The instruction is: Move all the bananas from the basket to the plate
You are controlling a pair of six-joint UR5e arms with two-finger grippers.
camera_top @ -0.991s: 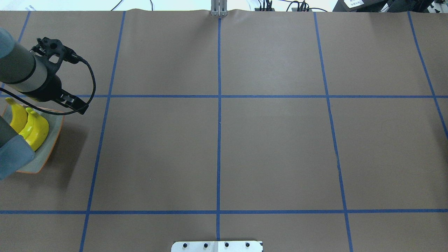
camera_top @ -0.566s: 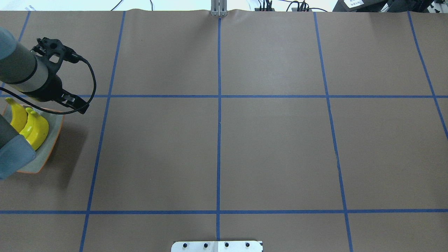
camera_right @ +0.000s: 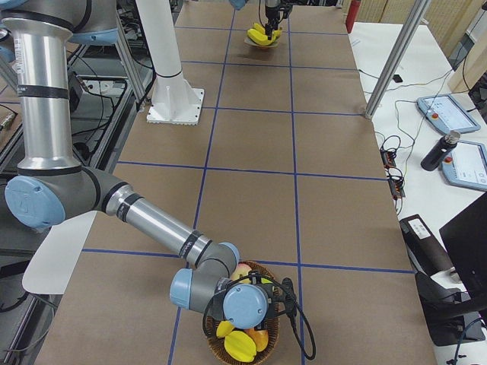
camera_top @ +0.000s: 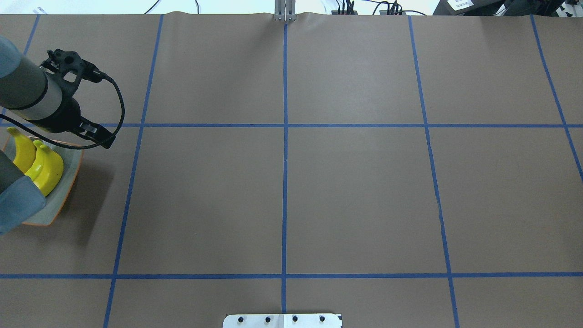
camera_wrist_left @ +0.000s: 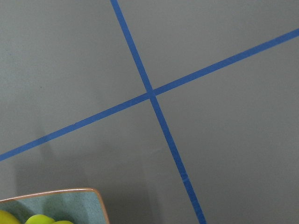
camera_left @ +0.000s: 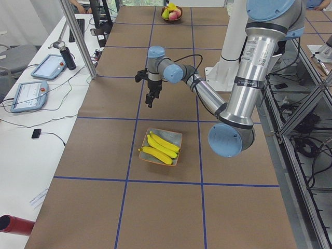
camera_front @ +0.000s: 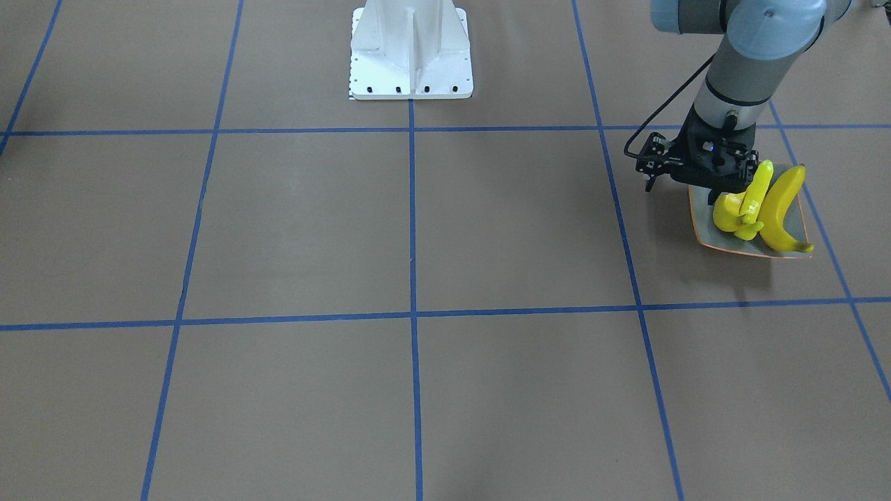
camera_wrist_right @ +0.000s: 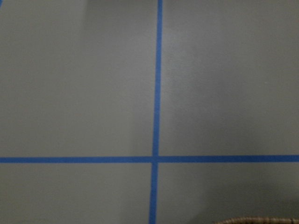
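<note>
The plate [camera_top: 69, 166] sits at the end of the table [camera_top: 355, 196] on the robot's left. The wicker basket [camera_right: 216, 352] is at the opposite end, and a broad brown surface with blue tape lines [camera_top: 285, 182] lies between them. The bananas [camera_front: 779, 209] lie side by side in the plate, their long axes running roughly from the robot's side toward the operators' side, a little slanted. The left gripper [camera_left: 149, 104] hangs above the table just beside a plate corner, touching nothing; its jaws stand wide open. The right gripper [camera_right: 259, 315] is over the basket, and we cannot judge how wide its jaws stand.
</note>
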